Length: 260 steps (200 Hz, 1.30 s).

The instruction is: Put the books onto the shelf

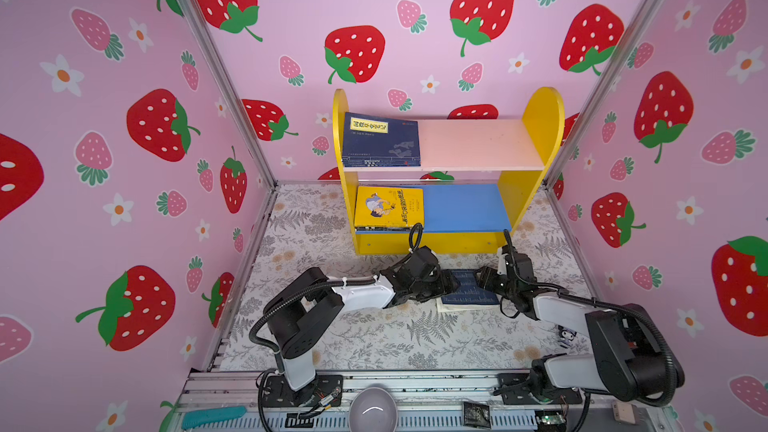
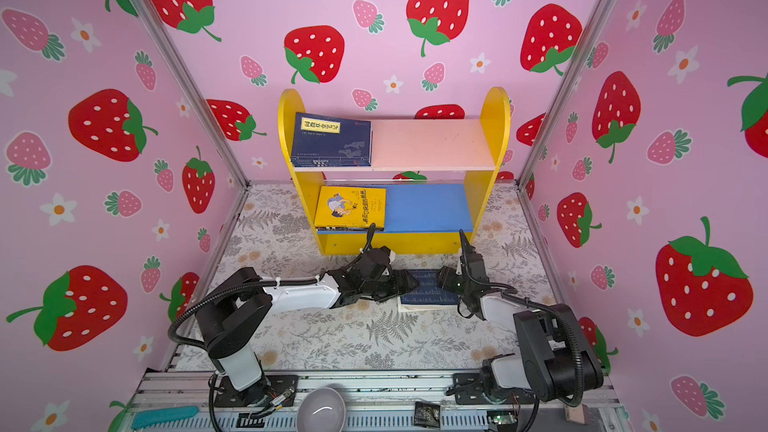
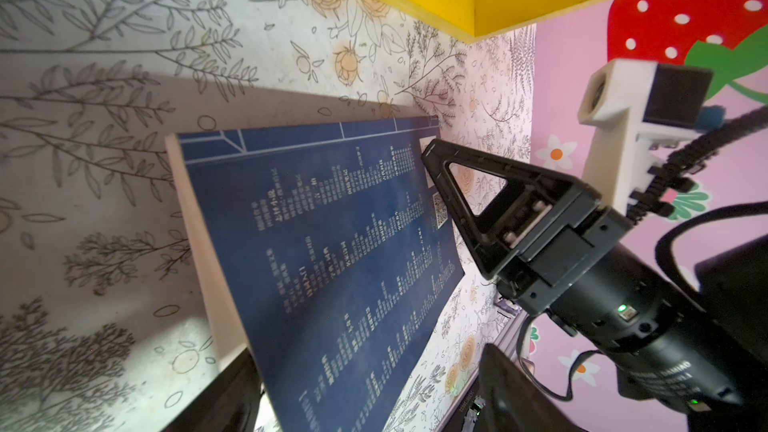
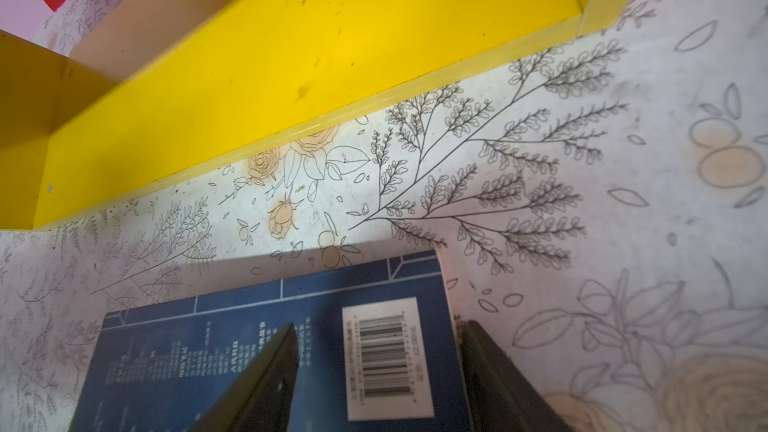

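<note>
The navy book [image 1: 471, 290] lies on the worktop [image 1: 374, 334] between open, empty grippers: left gripper [image 1: 452, 284] at 9 o'clock, right gripper [image 1: 482, 279] at 3.

Bowl [image 1: 372, 409], teal tool [image 1: 214, 416], blk packet [image 1: 477, 413]

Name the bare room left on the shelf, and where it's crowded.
Free: the pink upper board right of the navy book; the blue lower board right of the yellow book. Crowded: both boards' left ends, and the tabletop before the shelf, where the left gripper and right gripper flank the loose book.
</note>
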Motion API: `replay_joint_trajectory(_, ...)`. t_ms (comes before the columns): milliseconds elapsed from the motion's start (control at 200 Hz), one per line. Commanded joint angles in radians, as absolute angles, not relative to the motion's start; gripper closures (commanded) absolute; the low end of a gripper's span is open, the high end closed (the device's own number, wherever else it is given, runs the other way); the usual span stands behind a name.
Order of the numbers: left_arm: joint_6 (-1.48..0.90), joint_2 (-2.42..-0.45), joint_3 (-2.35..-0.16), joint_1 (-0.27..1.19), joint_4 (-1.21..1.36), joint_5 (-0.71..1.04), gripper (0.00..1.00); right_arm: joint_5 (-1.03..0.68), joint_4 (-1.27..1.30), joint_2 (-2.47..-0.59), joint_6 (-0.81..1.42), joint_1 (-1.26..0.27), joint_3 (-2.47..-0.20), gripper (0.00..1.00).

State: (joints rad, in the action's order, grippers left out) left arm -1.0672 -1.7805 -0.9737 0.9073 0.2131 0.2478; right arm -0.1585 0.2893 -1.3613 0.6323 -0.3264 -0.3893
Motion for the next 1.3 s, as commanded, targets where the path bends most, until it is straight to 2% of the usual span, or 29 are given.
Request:
replay_joint_trajectory(0,-1.123,-1.78,-0.956,0.9,0.323,0.276,0.18,-0.197,0.178,-1.37,0.66,-0.343,-0.346,0.35)
replay_joint_trajectory(280,-1.257,-1.764,-0.798,0.862,0.6,0.272,0.19,-0.244,0.24,-1.435,0.672,-0.342,-0.339,0.35)
replay_joint_trajectory(590,-1.257,-1.717,-0.8,0.851,0.56,0.285,0.2,-0.256,0.264,-1.477,0.671,-0.342,-0.35,0.35)
replay_joint_trajectory(885,-1.316,-1.755,-0.785,0.847,0.725,0.319,0.22,-0.264,0.282,-1.483,0.675,-0.343,-0.332,0.35)
replay_joint_trajectory(1295,-1.352,-1.716,-0.769,0.834,0.736,0.316,0.26,-0.268,0.31,-1.512,0.677,-0.342,-0.328,0.35)
